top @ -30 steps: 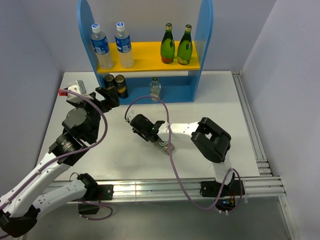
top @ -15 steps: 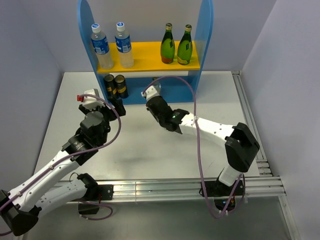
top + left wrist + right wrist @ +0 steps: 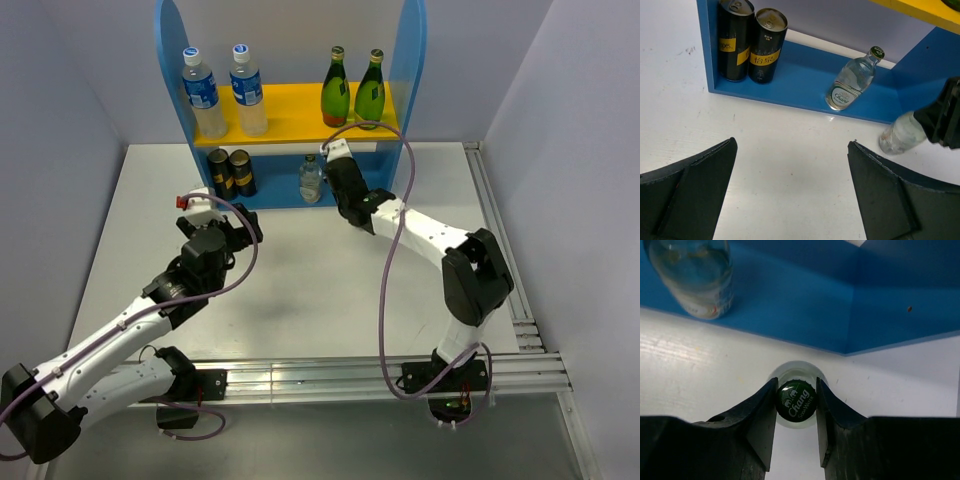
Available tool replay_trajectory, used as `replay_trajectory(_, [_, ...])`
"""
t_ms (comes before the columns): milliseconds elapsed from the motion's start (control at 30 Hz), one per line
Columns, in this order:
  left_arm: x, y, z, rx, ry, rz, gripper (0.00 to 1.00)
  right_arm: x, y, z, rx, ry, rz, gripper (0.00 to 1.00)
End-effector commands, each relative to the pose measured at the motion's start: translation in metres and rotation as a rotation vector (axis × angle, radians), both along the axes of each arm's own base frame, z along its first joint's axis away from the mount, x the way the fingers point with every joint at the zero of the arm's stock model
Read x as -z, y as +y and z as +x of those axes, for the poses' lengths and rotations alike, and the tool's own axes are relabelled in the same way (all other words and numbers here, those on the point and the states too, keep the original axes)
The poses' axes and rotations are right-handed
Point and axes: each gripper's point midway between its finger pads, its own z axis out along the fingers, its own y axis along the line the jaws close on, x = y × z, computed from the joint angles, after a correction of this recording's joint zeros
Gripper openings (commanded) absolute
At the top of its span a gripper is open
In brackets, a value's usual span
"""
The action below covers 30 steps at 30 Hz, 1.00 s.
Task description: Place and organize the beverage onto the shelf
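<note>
The right tool (image 3: 796, 392) has swung over to the shelf (image 3: 290, 118), pinching a short bottle (image 3: 901, 136) by its green cap. Only the wrist views show the bottle just outside the blue base, over the white surface (image 3: 700, 360). The left tool (image 3: 792, 145) is spread.

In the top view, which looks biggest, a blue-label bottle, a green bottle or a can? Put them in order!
1. Blue-label bottle
2. Green bottle, only a little smaller
3. Can, clearly smallest
</note>
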Motion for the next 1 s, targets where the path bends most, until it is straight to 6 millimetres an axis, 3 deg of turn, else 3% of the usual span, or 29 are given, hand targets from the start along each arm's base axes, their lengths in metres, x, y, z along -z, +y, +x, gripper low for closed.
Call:
replay_trajectory(0, [-0.008, -0.008, 0.003, 0.022, -0.034, -0.069, 0.99, -0.092, 0.006, 0.047, 0.052, -0.261, 0.145, 0.00])
replay_trajectory(233, [0.001, -0.009, 0.004, 0.022, -0.023, -0.057, 0.99, -0.101, -0.005, 0.077, 0.113, -0.308, 0.177, 0.00])
replay_trajectory(400, [0.009, -0.010, 0.006, 0.022, -0.013, -0.048, 0.99, -0.085, -0.013, 0.095, 0.180, -0.333, 0.280, 0.00])
replay_trajectory(700, [0.015, -0.011, 0.006, 0.023, -0.007, -0.043, 0.99, -0.047, -0.031, 0.097, 0.367, -0.387, 0.438, 0.00])
replay_trajectory(967, [0.018, -0.015, 0.008, 0.029, -0.001, -0.051, 0.99, -0.028, -0.017, 0.103, 0.393, -0.338, 0.575, 0.00])
